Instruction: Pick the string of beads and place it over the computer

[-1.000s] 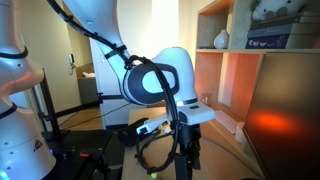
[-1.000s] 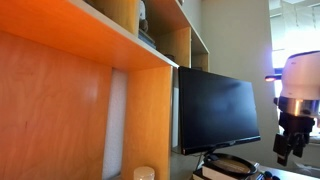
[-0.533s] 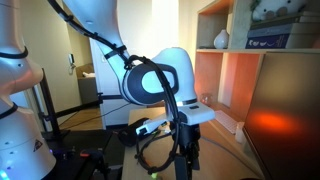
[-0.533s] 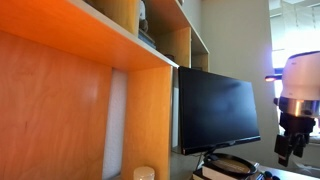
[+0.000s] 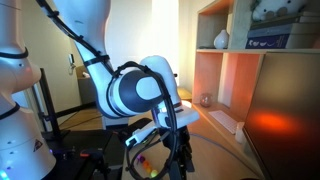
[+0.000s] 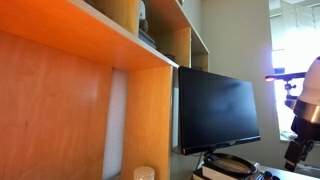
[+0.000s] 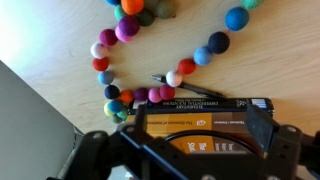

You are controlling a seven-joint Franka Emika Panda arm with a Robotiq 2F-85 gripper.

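Observation:
The string of beads (image 7: pixel 127 28) lies spread in a loose loop on the wooden tabletop in the wrist view, with red, blue, purple, white and green beads. My gripper (image 7: pixel 200 112) hangs just below the loop, over an orange book and a black book (image 7: pixel 205 102). Its two dark fingers stand wide apart with nothing between them. The computer is a dark monitor (image 6: pixel 220 110) beside the orange shelving; its screen also shows in an exterior view (image 5: pixel 285 135). The arm's wrist (image 5: pixel 150 95) fills the middle of that view, and only its edge (image 6: pixel 308 110) shows in the monitor view.
Orange wooden shelves (image 6: pixel 70 90) stand left of the monitor, with items on the upper shelf (image 5: pixel 270 25). The white base of the arm (image 5: pixel 20 90) and black stands are behind. A thin black pen (image 7: pixel 190 88) lies by the books.
The arm has swung down and sideways: its wrist sits lower and further left in one exterior view and has slid toward the right edge in the other.

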